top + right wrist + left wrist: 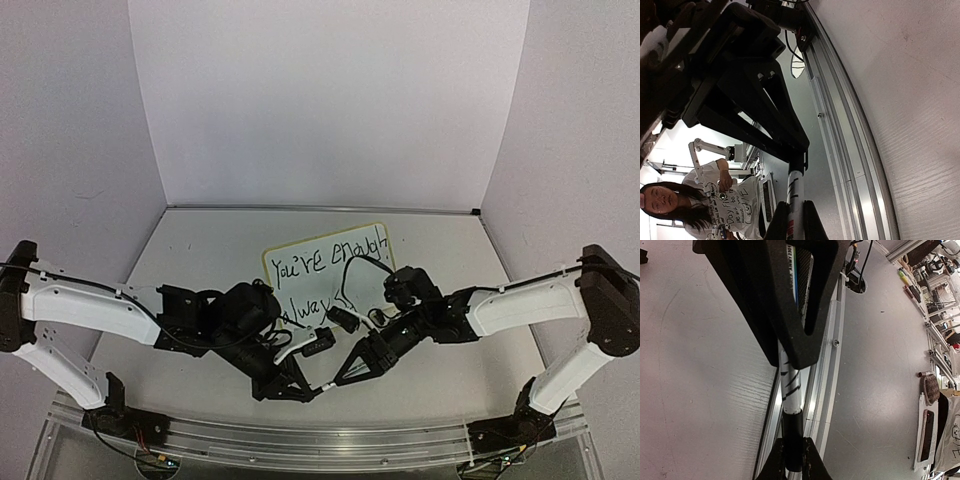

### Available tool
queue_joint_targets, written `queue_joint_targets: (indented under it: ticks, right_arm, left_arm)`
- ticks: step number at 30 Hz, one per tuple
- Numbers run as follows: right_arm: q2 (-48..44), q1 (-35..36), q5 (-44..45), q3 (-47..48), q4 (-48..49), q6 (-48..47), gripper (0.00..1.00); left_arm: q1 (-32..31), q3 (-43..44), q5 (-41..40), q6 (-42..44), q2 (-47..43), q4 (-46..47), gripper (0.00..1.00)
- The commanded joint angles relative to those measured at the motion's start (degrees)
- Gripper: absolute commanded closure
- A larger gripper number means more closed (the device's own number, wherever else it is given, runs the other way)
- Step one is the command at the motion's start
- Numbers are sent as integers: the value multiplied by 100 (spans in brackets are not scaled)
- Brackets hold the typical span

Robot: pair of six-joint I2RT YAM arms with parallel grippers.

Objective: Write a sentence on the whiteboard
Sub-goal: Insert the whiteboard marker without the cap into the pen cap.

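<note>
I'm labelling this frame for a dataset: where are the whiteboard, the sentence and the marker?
whiteboard [314, 289], top external view, bare white between the two written lines.
sentence [328, 258], top external view, letters of the upper line.
marker [790, 386], left wrist view, its white barrel.

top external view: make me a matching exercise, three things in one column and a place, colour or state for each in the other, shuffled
1 whiteboard
2 sentence
3 marker

A black handwriting in two lines
B clamped by left fingers and right fingers
C pale-yellow rim, on the table beyond the arms

Pairs: 1-C, 2-A, 3-B
</note>
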Motion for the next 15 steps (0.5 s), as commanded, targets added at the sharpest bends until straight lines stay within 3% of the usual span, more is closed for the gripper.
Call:
queue_joint_targets:
  ticks: [1,15]
  right_arm:
    - [80,158,-66,304,231,-65,100]
    - [131,325,12,346,237,-129,100]
  left_arm:
    - [4,471,134,210,87,573,100]
    - [111,570,182,68,134,1183,100]
